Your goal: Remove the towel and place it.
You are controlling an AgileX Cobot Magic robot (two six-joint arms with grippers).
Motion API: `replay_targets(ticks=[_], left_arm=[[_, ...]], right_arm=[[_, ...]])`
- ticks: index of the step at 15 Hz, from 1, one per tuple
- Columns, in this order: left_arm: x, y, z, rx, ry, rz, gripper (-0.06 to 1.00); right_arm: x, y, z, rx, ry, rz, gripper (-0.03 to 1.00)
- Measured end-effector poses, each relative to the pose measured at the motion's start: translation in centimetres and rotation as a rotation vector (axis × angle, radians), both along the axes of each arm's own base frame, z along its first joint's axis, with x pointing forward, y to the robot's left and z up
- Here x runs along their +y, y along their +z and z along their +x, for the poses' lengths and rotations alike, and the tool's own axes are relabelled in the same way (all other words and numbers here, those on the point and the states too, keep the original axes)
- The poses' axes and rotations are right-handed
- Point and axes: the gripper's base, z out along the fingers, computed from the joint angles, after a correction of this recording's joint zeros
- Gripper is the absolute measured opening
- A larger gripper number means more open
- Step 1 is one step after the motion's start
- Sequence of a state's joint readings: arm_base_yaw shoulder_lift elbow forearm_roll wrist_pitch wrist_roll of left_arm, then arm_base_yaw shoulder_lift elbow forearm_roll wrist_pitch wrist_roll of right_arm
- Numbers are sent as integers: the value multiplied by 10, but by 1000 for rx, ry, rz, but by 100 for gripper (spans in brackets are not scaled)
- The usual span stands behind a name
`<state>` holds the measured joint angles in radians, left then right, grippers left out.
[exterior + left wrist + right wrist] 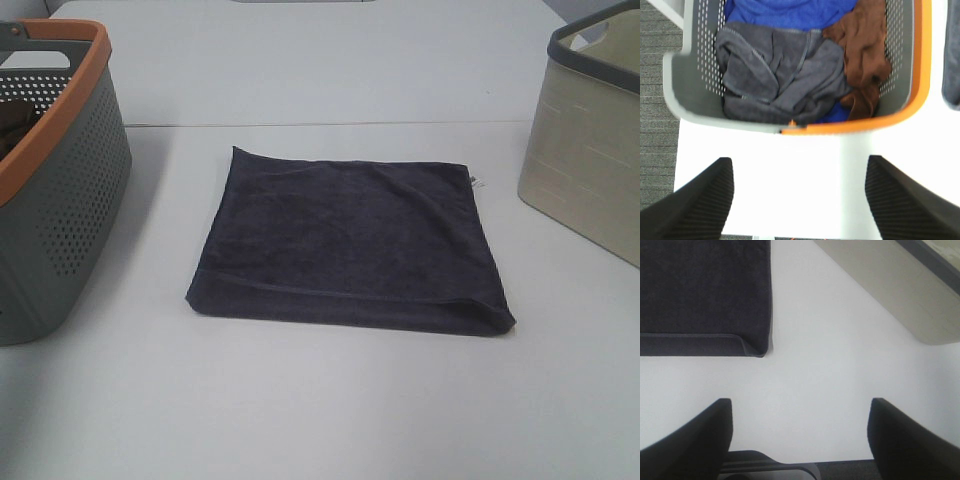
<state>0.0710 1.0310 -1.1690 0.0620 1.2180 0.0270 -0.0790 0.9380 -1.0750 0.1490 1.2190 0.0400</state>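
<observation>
**Folded towel flat on the tabletop between two baskets**

At the left edge of the high view stands a grey perforated basket [60,200] with an orange rim. The left wrist view looks down into it: a crumpled grey cloth [775,75], a brown cloth [865,55] and a blue cloth [790,12] lie heaped inside. The left end effector [799,200] hovers over bare white tabletop [320,410] just beside the basket's rim, its two dark fingers spread wide and holding nothing.

In the middle lies the dark towel [350,245], folded into a flat rectangle, well apart from both baskets and touched by neither arm.

The right end effector [800,440] hangs over the tabletop near the towel's corner, fingers likewise parted and empty. At the far right sits a beige basket [590,170] with a dark grey rim.
</observation>
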Motion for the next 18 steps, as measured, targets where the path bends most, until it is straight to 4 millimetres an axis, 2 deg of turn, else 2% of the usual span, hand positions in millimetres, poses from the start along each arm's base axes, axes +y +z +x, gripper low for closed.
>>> replay_targets(ticks=[1, 2, 5, 6, 7, 10, 13, 16, 18], left_arm=[[-1, -5, -19, -13, 1, 3, 69], [-2, -8, -39, -41, 3, 6, 69], [-5, -17, -83, -136, 4, 19, 69], [-6, -20, -93, -195, 2, 25, 69], [-7, -29, -108, -333, 2, 32, 69], [-7, -53, -116, -399, -1, 44, 69], [-8, -79, -124, -375, -1, 39, 69], [-12, -94, -134, -378, -7, -8, 69], [-16, -96, -144, -434, -15, -37, 69]], right_arm=[[2, -6, -27, -40, 1, -5, 67], [3, -8, -35, -51, 1, -7, 67], [0, -29, -82, -123, 5, -100, 67], [-3, -39, -93, -134, -5, -137, 67], [-6, -57, -108, -167, -9, -193, 67], [-5, -77, -119, -223, -7, -202, 67], [-2, -94, -131, -293, 9, -195, 67], [0, -95, -149, -436, -2, -204, 67], [1, -95, -160, -510, -8, -210, 67]])
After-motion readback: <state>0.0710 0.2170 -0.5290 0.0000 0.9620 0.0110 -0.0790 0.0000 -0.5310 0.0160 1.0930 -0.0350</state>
